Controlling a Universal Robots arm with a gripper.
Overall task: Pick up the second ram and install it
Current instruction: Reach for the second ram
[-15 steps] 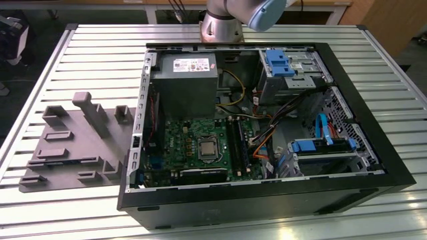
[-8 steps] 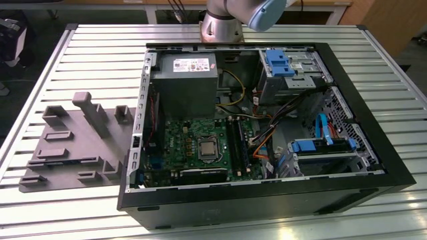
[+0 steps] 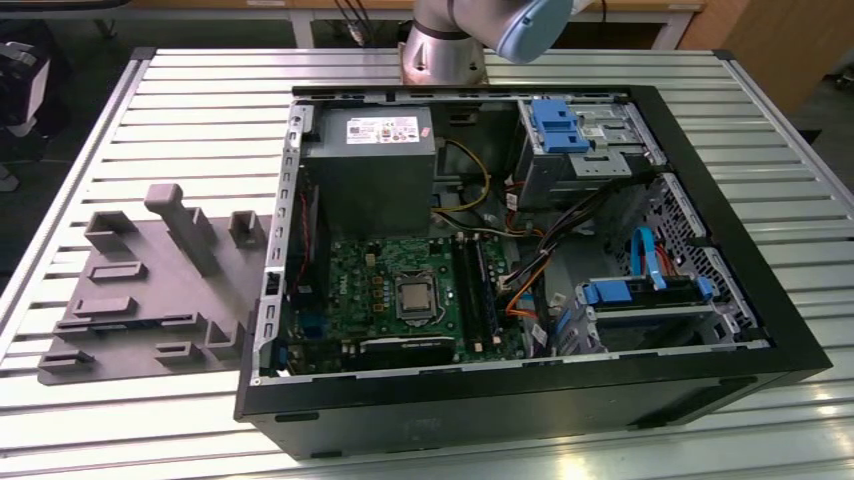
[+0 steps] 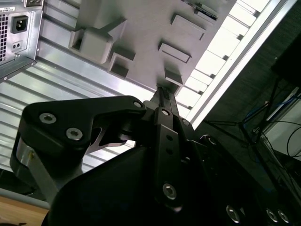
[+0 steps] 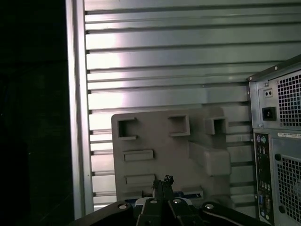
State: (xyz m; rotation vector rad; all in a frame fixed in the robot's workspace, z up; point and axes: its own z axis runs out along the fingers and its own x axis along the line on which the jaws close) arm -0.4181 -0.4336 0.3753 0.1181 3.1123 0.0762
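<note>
Fingers pressed together, the gripper (image 5: 162,181) hangs over the grey tray (image 5: 155,136) beside the computer case (image 5: 282,165) in the first wrist view, half-hiding a blue-green strip, seemingly the second ram (image 5: 189,194); the exterior view reveals the motherboard (image 3: 400,290) inside.

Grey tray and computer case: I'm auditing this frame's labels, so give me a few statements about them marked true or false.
1. The grey tray lies on the slatted table at the exterior view's left of the computer case. True.
2. The case is closed, hiding the motherboard. False: it is open and the motherboard shows.
3. In both wrist views the pincer points toward the tray. True.
4. The table top is smooth wood. False: it is ribbed metal.
</note>
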